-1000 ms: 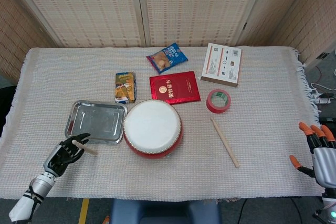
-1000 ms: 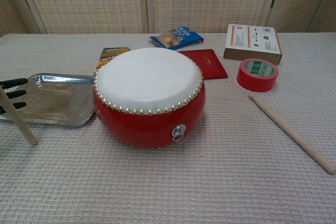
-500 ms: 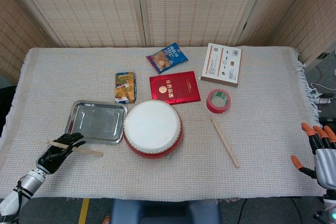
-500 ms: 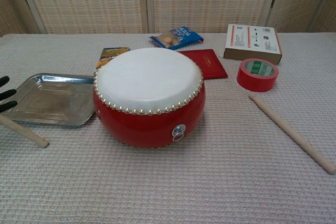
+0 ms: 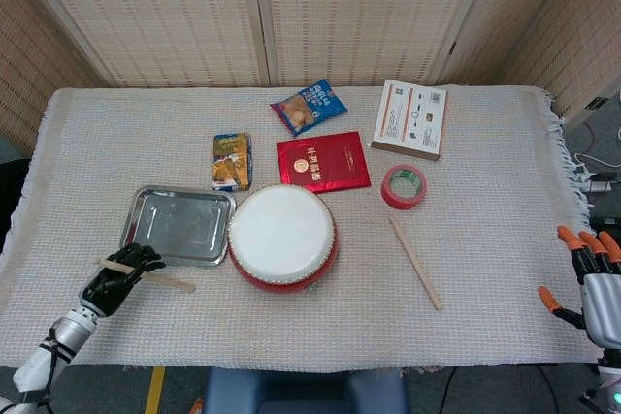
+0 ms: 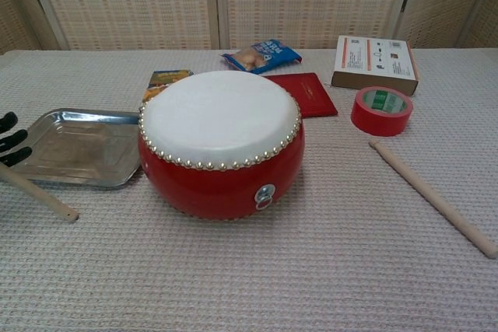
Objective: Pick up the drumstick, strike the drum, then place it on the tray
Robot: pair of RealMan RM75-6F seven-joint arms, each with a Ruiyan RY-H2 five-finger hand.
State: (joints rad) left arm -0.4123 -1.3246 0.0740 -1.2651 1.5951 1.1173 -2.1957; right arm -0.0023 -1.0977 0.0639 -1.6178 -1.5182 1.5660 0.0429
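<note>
Left hand (image 5: pixel 118 273): fingers wrapped round the drumstick (image 5: pixel 170 281), moved slightly towards the tray (image 5: pixel 179 226) since before.
Drumstick: low, near-level, beside the tray.
Right hand (image 5: pixel 592 278): fingers spread, unchanged.

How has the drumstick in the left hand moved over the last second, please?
Yes: the left hand has lowered the drumstick from upright to nearly flat, just in front of the tray.

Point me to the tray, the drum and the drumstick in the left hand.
tray (image 5: pixel 146 203): head view, bare far-left floor.
drum (image 5: pixel 281 228): head view, centre of white skin.
drumstick (image 5: pixel 175 282): head view, shaft right of the hand.
</note>
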